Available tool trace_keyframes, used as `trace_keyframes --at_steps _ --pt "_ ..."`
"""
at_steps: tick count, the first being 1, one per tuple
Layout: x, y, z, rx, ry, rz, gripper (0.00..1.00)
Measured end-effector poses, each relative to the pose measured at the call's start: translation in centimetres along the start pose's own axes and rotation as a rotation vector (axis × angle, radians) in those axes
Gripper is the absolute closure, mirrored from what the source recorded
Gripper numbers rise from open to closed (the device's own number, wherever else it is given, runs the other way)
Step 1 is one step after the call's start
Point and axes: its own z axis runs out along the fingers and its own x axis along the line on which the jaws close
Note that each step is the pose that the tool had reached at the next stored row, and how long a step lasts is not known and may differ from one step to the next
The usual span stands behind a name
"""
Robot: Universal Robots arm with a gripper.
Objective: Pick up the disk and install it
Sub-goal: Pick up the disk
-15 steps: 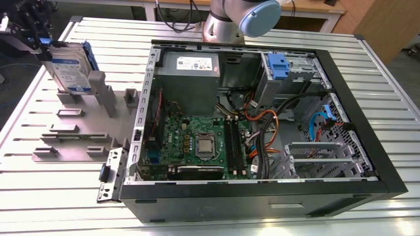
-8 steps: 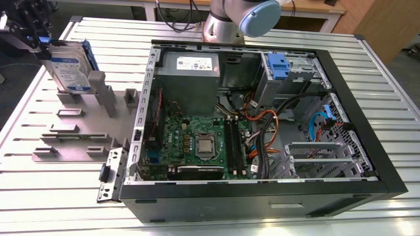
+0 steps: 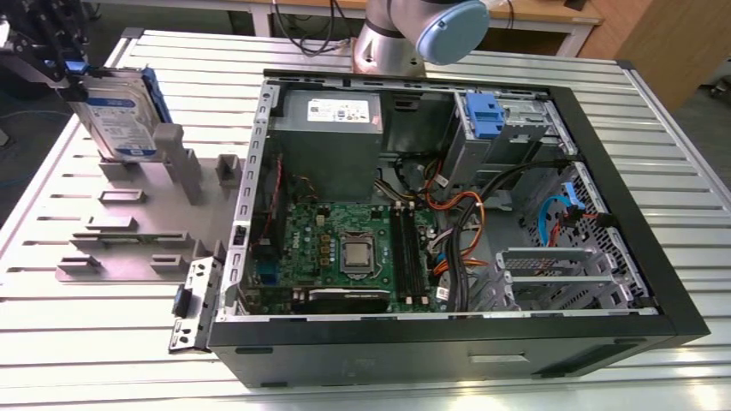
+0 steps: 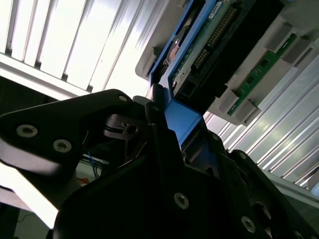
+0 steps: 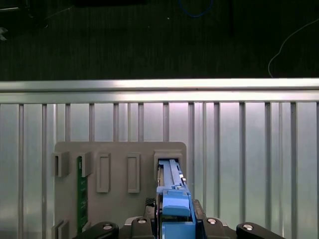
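Exterior view's far left: flat silver disk point(image 3: 120, 116) in blue plastic rails stands upright in grey slotted holder point(image 3: 126, 233). Black gripper point(image 3: 71, 68) is closed on its blue end tab point(image 5: 175, 206). Disk seems stiff, rather heavy, fragile; rails are safest grip.

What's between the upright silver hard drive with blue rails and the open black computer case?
In the exterior view, upright posts of a grey holder plate stand between the silver disk and the black case.
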Motion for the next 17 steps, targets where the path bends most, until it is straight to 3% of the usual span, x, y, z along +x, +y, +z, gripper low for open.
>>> trace_keyframes --at_steps 17 --pt "0.02 -0.01 -0.88 0.0001 -0.0001 0.0 0.64"
